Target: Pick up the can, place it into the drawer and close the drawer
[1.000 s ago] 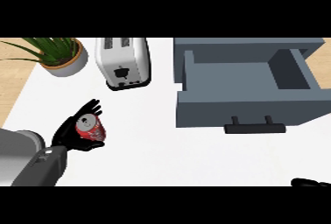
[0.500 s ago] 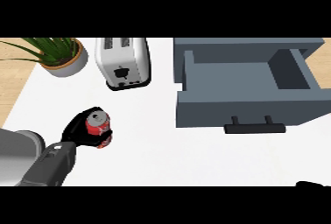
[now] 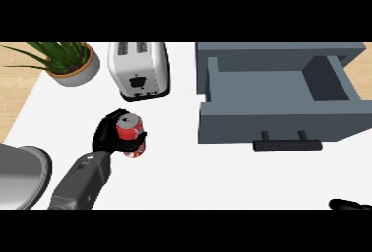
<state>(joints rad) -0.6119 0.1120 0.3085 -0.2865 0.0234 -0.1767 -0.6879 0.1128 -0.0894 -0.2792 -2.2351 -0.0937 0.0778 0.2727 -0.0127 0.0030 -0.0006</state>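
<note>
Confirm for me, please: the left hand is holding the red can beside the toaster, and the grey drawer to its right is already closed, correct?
Not quite: the head view shows the drawer pulled open, its inside bare and its handle toward the robot. The rest holds: the left hand is curled round the red can, near the toaster.

Glossy metal can (image 3: 131, 134), matt drawer (image 3: 280, 106)

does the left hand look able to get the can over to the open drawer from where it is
Probably yes. The left hand is curled round the can, and the white counter between it and the open drawer is bare. The toaster stands further back, off that line.
</note>
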